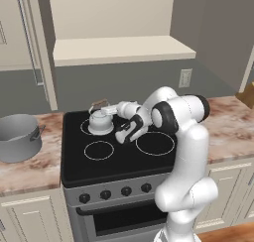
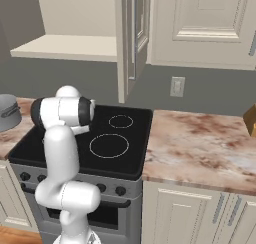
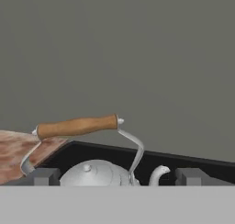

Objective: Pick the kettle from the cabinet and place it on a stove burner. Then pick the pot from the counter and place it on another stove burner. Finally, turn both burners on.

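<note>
The small silvery kettle [image 1: 100,122] stands upright on the back-left burner of the black stove [image 1: 119,156]. My gripper [image 1: 105,107] is open, level with the kettle's brown-topped handle and just to its right. In the hand view the kettle [image 3: 94,172] sits low between my two fingertips [image 3: 46,176], and its wooden handle arches above them untouched. The wide grey pot [image 1: 17,137] rests on the marble counter [image 1: 30,169] left of the stove, seen at the left edge as pot [image 2: 7,110]. The cabinet recess has a bare beige shelf [image 1: 124,50].
Several dark knobs [image 1: 115,192] line the stove front. Three ringed burners are bare, among them the big front-right one [image 1: 155,143]. A wall outlet [image 1: 184,78] sits above the counter right of the stove. A brown wooden object [image 2: 251,118] stands at the counter's right edge. An open cupboard door [image 2: 131,38] hangs above.
</note>
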Robot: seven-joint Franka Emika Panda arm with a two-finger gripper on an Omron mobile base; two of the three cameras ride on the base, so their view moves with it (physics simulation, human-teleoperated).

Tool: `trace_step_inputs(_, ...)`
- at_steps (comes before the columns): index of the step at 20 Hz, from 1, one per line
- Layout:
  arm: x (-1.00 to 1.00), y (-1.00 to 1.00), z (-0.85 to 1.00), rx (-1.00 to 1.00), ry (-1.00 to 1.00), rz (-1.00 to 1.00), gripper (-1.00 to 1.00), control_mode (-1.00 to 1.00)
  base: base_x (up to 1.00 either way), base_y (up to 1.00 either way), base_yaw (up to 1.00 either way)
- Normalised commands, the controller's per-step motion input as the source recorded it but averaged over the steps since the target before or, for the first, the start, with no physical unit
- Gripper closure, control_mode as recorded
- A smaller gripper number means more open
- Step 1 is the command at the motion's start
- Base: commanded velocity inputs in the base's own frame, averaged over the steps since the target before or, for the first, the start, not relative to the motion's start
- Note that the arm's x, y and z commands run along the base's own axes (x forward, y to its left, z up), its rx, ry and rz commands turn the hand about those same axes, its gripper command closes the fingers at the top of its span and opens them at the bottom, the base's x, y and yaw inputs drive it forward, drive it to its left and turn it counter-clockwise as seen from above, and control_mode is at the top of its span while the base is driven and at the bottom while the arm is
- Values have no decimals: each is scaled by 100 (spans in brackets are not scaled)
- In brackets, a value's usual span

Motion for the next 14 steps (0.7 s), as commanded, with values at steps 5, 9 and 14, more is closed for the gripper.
trace_step_inputs(5, -38, -10, 0, 0, -6, 0, -100, -100, 0, 0, 0)
trace_step_inputs(9, -40, -9, 0, 0, -5, 0, -100, -100, 0, 0, 0)
trace_step_inputs(14, -38, -3, -10, 0, -1, 0, -100, -100, 0, 0, 0)
